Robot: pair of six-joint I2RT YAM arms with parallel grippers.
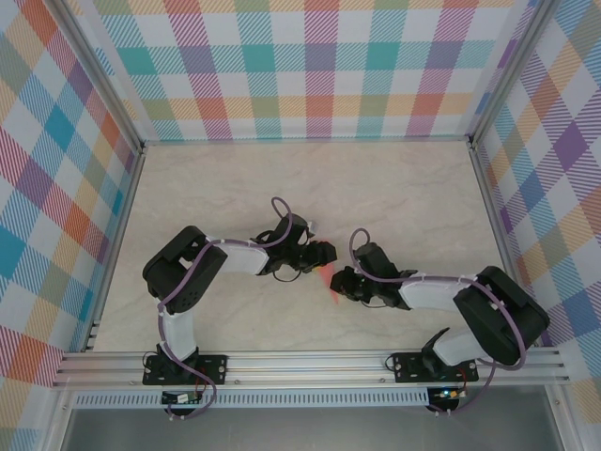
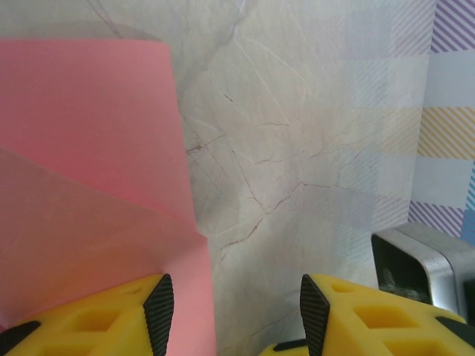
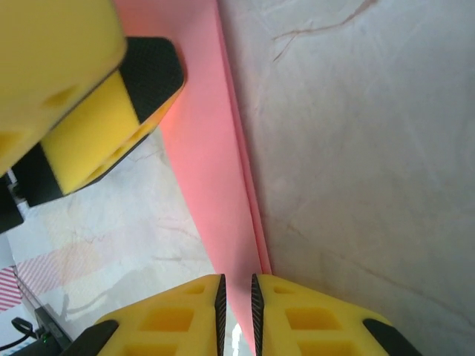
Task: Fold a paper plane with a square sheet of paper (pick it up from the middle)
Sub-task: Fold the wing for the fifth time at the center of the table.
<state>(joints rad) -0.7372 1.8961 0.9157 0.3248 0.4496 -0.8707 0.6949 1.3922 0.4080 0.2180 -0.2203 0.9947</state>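
Observation:
The square sheet of paper [image 1: 328, 274] is salmon pink and folded into a narrow creased shape, lying between the two grippers at the table's middle. My right gripper [image 3: 236, 304] is slightly open around its lower end, and the folded strip [image 3: 211, 156] runs up and away from the pads. My left gripper [image 2: 236, 315] is open. A layered flap of the paper [image 2: 89, 148] lies beside and under its left finger [image 2: 159, 311], with bare table between the pads. In the right wrist view a left-arm finger [image 3: 96, 111] sits close beside the strip. From above, the left gripper [image 1: 313, 254] and right gripper [image 1: 344, 284] nearly meet.
The marble-patterned tabletop [image 1: 310, 178] is walled by checked panels at the back [image 1: 310, 66] and both sides. An aluminium rail [image 1: 310, 362] runs along the near edge by the arm bases. A grey metal part [image 2: 419, 259] shows at the right of the left wrist view.

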